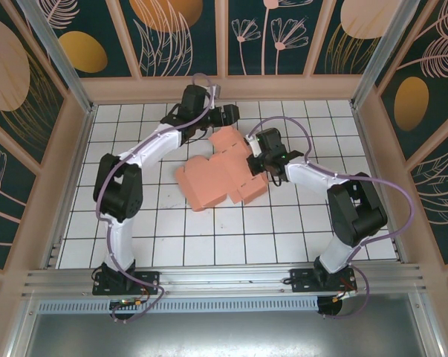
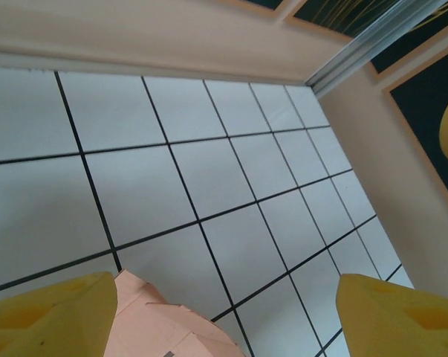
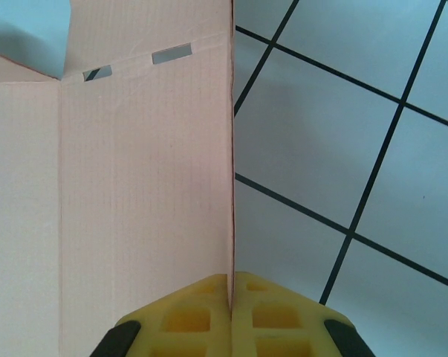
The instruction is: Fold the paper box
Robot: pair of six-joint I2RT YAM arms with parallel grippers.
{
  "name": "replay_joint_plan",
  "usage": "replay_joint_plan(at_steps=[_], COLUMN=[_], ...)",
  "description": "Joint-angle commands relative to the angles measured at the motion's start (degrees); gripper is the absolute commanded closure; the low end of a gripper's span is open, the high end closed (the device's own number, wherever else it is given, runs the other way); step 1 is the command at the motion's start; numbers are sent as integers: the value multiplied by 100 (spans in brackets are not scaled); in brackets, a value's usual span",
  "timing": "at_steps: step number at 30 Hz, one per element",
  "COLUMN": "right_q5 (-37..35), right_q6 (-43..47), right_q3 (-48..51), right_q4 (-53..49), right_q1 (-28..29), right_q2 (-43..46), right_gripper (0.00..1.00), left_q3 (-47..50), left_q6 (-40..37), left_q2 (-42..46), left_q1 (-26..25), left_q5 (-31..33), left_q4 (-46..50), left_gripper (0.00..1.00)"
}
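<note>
By my reading you're somewhere in the middle of the job. The paper box (image 1: pixel 218 178) sits at the centre of the worktop (image 1: pixel 171 238), and it is not a flat sheet. Its near part looks bunched into a low, lumpy shape, but one panel juts out flat toward 1 o'clock and there is no closed, squarish form yet.

Your right pincer (image 3: pixel 231 296) is clamped tight on a panel edge at the box's 3 o'clock side (its wrist view shows the cardboard nipped between the closed yellow jaws). Your left pincer (image 2: pixel 227 286) stands wide apart with nothing in it, just past the box's 12 o'clock end, with a pink corner showing below it.

The slots (image 3: pixel 171 53) along one crease are unfilled, so tucking the tabs and squaring the walls are likely still to do.
</note>
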State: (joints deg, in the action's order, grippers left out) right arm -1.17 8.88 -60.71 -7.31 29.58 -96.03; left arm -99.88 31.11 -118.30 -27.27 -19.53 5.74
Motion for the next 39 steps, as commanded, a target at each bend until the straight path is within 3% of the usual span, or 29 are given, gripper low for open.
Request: replay_joint_plan(at_steps=[1,6,16,33,39], right_q5=[-335,-454,-396,-358,-278], right_q6=[205,263,289,107,133], right_q3=[24,-37,-34,-51,-122], right_q4=[161,138,105,128,39], right_q1=[111,144,258,249,276], right_q2=[131,51,-12,-92,-180], right_gripper=[100,100,100,100,100], left_q3=[-638,-1088,-1203,-129,-240], left_q6=[-230,-490,-806,-809,-654], left_q2=[-414,-772,-1011,-499,-610], left_q1=[11,-68,-240,-331,-398], left_q5=[-242,-355,-1205,-1521,-1690], left_q4=[797,1177,1222,903,789], left_gripper=[24,27,33,41,45])
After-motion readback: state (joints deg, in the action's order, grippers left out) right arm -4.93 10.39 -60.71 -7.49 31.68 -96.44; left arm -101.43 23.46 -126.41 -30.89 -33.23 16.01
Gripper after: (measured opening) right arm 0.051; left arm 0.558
